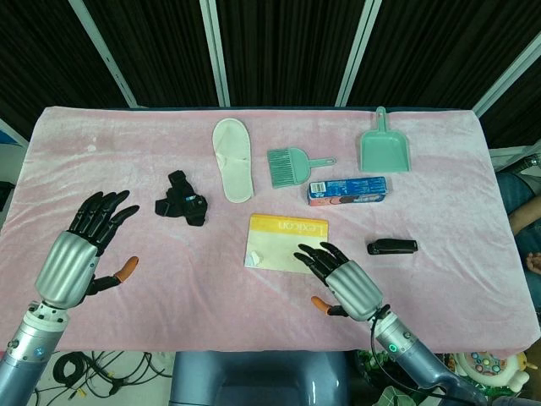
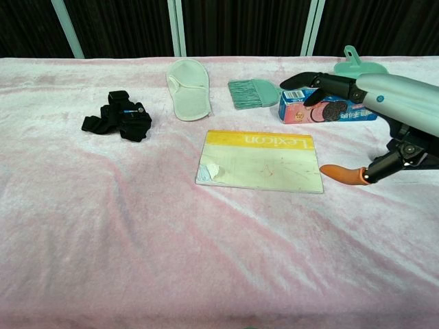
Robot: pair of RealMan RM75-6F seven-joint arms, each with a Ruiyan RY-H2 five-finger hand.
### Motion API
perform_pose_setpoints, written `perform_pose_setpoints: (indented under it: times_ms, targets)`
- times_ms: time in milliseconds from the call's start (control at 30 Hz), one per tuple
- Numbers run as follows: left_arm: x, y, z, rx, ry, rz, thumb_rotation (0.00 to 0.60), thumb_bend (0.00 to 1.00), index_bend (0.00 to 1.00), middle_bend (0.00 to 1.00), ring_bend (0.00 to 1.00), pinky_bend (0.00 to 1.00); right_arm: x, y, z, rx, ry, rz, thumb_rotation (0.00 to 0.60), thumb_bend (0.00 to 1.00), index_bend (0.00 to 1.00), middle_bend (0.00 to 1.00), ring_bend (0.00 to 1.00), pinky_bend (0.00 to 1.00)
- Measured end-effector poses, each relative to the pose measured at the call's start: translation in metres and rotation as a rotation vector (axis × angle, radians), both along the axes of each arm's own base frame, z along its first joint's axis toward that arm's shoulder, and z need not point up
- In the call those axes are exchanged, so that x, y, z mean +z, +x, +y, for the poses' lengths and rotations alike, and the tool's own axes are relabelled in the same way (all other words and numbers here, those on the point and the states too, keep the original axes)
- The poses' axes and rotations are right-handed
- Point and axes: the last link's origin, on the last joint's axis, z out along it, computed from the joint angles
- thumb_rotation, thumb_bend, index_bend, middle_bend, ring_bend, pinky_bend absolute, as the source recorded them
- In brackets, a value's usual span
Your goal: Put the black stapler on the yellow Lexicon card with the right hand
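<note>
Hovering empty with fingers spread beside the yellow-banded Lexicon card, the right hand had yet to reach the small black stapler lying apart to its right.

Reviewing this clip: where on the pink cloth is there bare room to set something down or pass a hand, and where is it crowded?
Free: the near strip in front of the Lexicon card, the stretch between the black strap bundle and the left hand, and the right end beyond the stapler. Crowded: the far middle, where slipper, brush, cookie box and dustpan sit close; the right hand overlaps the card's corner.
</note>
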Motion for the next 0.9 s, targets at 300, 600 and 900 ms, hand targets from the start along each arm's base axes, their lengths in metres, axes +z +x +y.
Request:
perform_pose_setpoints:
  times_ms: [300,600,900]
  targets:
    - [-0.0012,0.0015,-0.0022,-0.004,-0.005,0.003,0.600,0.33,0.13,0.02,0.00,0.03,0.0009,-0.0018,0.0022,-0.012,0.004,-0.003,0.600,0.27,0.09,0.05,0.15,0.09]
    - [-0.0050,0.0013,-0.0016,-0.006,-0.009,0.009,0.600,0.32,0.13,0.03,0.00,0.03,0.0054,-0.0064,0.0007,-0.024,-0.004,0.000,0.600,0.27,0.09,0.05,0.15,0.09]
    - [-0.0026,0.0016,-0.0020,-0.008,0.002,0.008,0.600,0.32,0.13,0.03,0.00,0.03,0.0076,-0.0092,0.0008,-0.028,-0.014,0.006,0.600,0.27,0.09,0.05,0.15,0.09]
